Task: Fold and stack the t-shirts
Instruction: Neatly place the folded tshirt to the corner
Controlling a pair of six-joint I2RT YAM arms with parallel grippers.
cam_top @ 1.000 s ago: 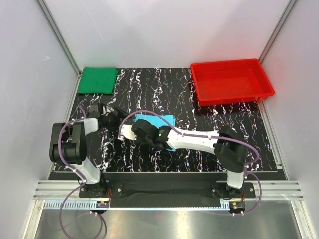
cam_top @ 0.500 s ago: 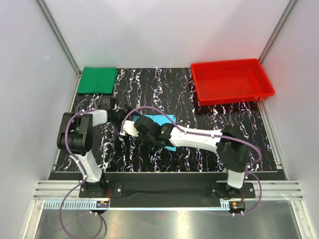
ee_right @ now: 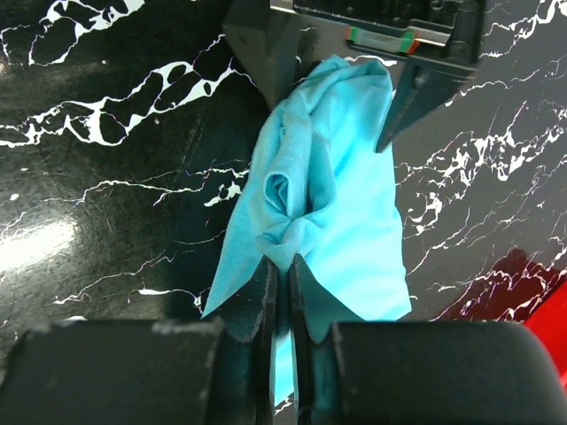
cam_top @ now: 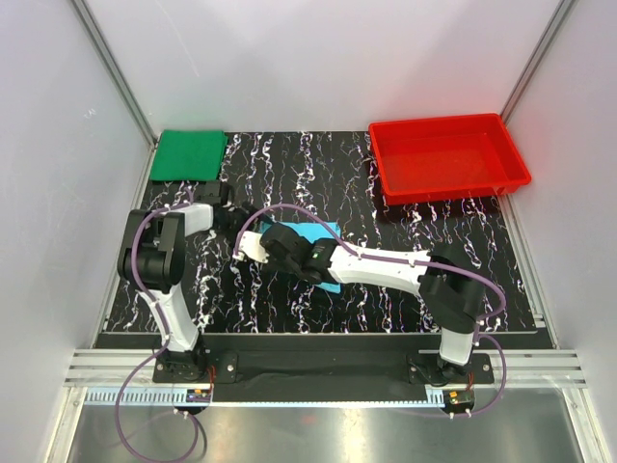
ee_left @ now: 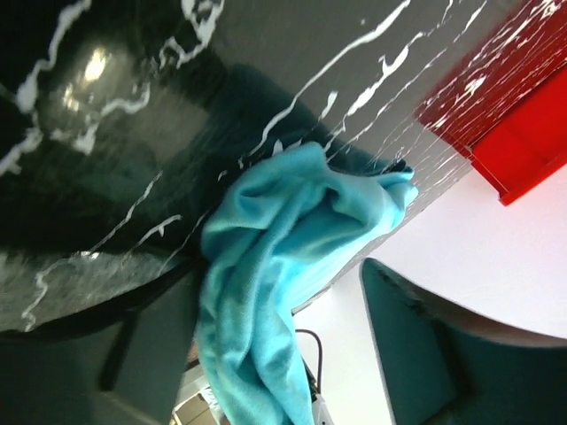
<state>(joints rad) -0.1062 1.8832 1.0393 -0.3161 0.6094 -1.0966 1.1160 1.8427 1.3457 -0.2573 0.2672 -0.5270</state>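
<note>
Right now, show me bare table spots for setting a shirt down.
Bare table between the green shirt and red tray; another patch in front of the tray, right of the right arm. Crowded mid-left: left hand and right hand at the blue shirt.

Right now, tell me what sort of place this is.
Likely a robot lab test cell, not a home: plain white walls on metal framing enclose a black marbled table, with the left arm and right arm bolted at its near edge.
</note>
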